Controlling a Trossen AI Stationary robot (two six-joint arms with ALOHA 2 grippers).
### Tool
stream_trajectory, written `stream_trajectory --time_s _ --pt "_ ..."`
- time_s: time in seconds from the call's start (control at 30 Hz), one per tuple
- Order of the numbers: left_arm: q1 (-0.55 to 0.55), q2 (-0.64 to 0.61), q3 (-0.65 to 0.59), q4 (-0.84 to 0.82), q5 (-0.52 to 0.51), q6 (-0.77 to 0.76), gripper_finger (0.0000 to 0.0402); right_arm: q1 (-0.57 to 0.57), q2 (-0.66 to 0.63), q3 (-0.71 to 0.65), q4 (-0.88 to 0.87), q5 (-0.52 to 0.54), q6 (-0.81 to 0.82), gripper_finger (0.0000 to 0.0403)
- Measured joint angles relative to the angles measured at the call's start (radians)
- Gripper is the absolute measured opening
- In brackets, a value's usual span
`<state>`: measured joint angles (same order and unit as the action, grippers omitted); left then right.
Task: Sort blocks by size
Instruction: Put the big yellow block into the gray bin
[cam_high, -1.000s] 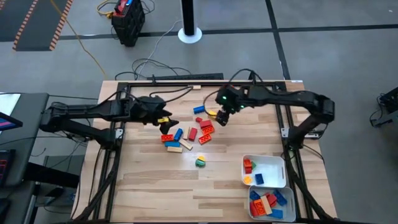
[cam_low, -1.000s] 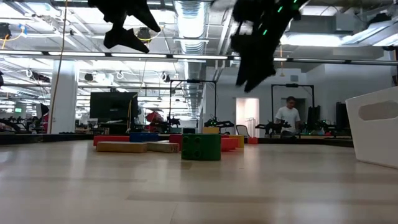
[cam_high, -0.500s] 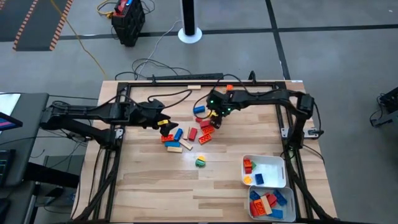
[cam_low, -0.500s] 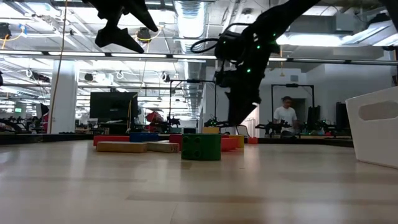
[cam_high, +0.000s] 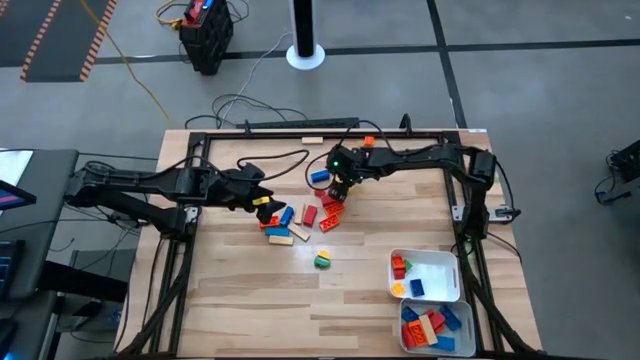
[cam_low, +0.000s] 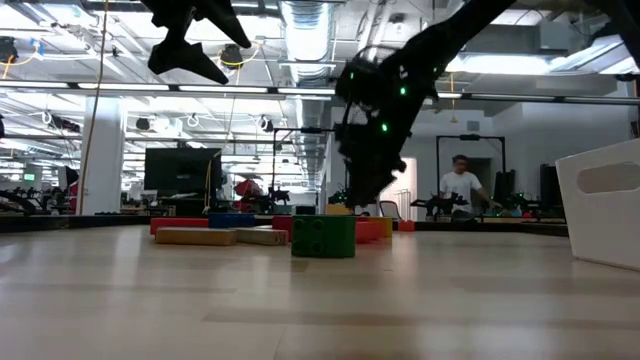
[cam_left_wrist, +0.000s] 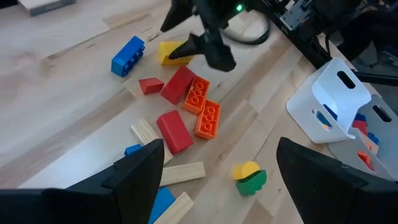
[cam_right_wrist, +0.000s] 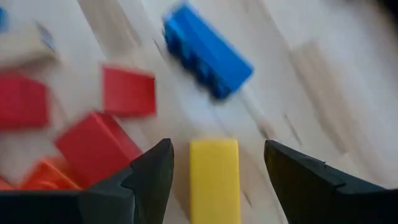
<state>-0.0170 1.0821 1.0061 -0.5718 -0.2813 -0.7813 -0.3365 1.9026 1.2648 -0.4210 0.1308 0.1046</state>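
— Yellow block (cam_right_wrist: 214, 177) — where is it?
— On the wooden table (cam_high: 240, 290), at the far edge of the block pile (cam_high: 300, 215), between the right tool's (cam_high: 337, 190) spread fingers, not gripped.
— And the left tool (cam_high: 262, 200)?
— Open too, empty, hovering over the pile's left side.

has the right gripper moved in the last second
Yes. In the high view the right gripper has swung leftward from beside the table's middle toward the pile, now low over the yellow block, open. The green block stayed put.
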Motion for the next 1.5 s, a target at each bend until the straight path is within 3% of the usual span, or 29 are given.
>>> stream_trajectory --time_s 0.43,0.87,1.13,1.33,1.5 --pt "-0.005 0.000 0.000 -0.046 0.010 0.048 0.0300 0.036 0.050 0.000 -0.044 -0.010 0.116 0.0265" --pt "-0.005 0.000 0.000 -0.045 0.019 0.069 0.0300 0.035 0.050 0.000 -0.049 -0.042 0.177 0.0156" --pt "-0.005 0.000 0.000 -0.044 0.033 0.065 0.0300 0.034 0.049 0.000 -0.060 -0.054 0.184 0.0166" --pt "-0.005 0.000 0.000 -0.043 -0.072 0.107 0.0300 0.060 0.034 0.001 -0.141 -0.070 0.188 0.0156" --pt "0.022 0.000 0.000 -0.003 -0.170 0.237 0.0300 0.109 -0.034 0.000 -0.312 -0.079 0.205 0.0157"
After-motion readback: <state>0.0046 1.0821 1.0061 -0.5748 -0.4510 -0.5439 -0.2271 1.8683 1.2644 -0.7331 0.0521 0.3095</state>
